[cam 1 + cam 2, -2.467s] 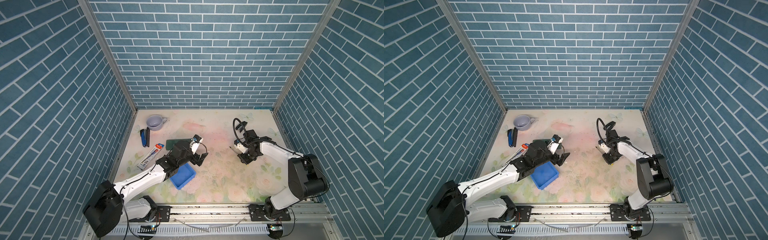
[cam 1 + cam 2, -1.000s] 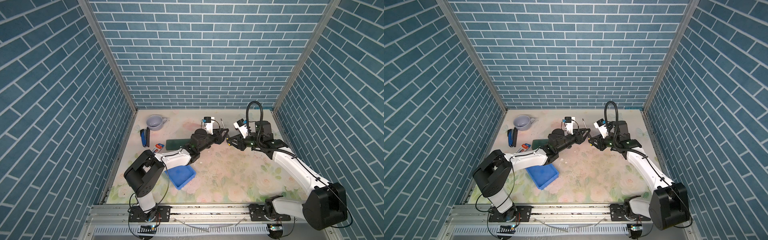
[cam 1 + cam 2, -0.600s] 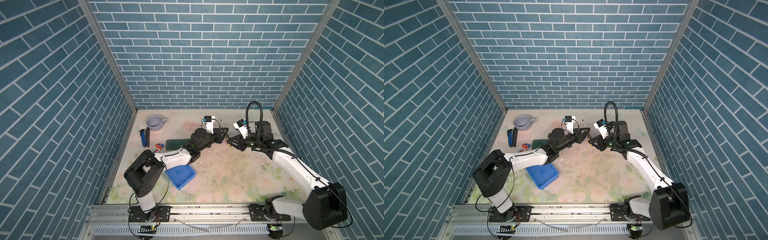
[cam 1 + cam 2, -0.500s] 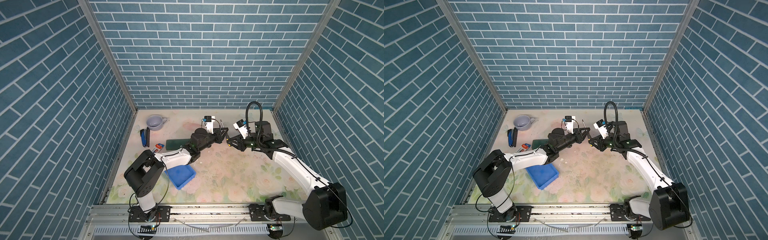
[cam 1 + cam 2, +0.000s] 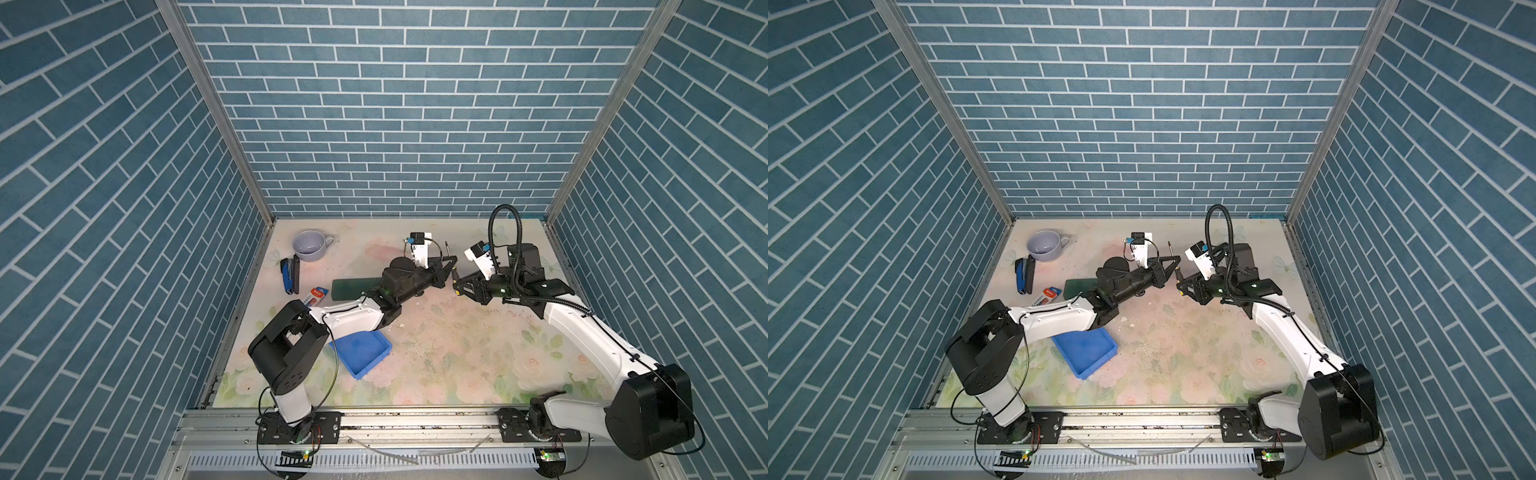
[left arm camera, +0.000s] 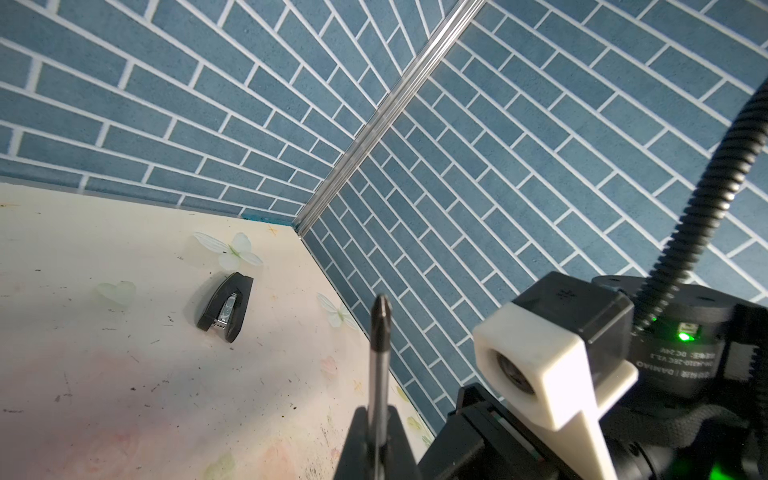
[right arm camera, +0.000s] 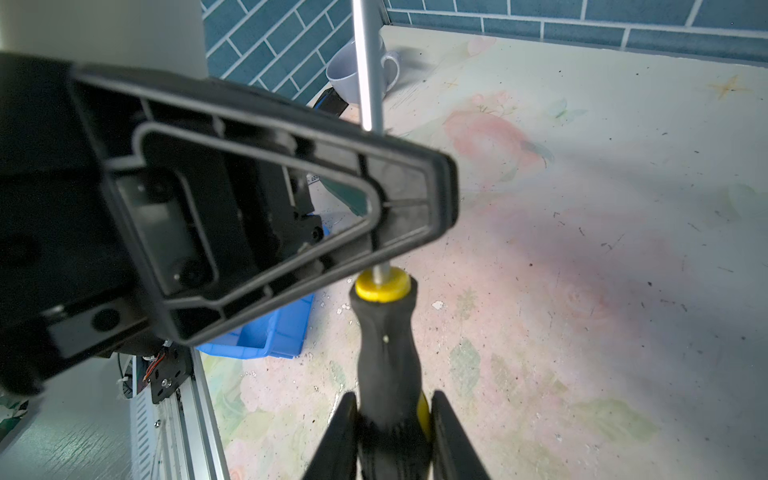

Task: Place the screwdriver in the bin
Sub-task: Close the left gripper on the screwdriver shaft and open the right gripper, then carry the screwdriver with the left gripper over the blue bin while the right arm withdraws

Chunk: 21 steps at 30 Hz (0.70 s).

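Overhanging the bin point(image 5: 368, 355) is the left arm point(image 5: 353, 318) (slab point(image 5: 349, 289), mug point(image 5: 309, 246) beyond).

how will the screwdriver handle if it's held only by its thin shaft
Probably stiff: the screwdriver has a straight metal shaft. Gripped at that thin, smooth shaft by the left gripper, it may swivel; the thick handle looks heavier. The rounded handle could roll in the bin.

Closed in behind and on either side of the pale floral tabletop point(image 5: 457, 353) by blue brick-pattern walls point(image 5: 395, 104) meeting at silvery corner posts point(image 5: 221, 116), bounded along that tabletop's near edge by a grey metal rail point(image 5: 415, 424), evenly lit.
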Each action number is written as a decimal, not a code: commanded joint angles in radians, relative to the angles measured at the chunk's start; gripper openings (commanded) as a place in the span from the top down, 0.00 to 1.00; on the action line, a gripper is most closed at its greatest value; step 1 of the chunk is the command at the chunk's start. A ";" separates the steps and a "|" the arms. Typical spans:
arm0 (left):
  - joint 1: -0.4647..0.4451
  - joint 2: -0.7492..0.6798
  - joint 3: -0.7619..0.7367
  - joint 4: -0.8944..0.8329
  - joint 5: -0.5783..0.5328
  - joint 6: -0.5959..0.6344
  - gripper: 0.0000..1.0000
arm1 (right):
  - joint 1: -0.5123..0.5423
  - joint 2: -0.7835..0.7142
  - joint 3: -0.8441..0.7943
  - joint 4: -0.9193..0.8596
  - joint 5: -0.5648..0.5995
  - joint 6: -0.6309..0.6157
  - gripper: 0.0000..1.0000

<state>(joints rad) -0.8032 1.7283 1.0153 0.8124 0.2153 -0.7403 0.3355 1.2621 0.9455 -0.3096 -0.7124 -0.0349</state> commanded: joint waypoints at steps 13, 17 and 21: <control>0.018 -0.369 -0.203 -0.416 -0.443 -0.023 1.00 | 0.031 -0.038 0.012 0.061 0.048 -0.028 0.16; 0.021 -0.483 -0.216 -0.699 -0.576 -0.147 1.00 | 0.080 -0.011 0.041 0.069 0.051 -0.032 0.14; 0.027 -0.566 -0.236 -0.915 -0.677 -0.287 1.00 | 0.143 0.023 0.073 0.071 0.039 -0.055 0.14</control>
<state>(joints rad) -0.7864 1.2037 0.8062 0.1329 -0.3344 -0.9020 0.4488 1.2625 0.9569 -0.2573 -0.6624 -0.0498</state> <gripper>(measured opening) 0.084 0.861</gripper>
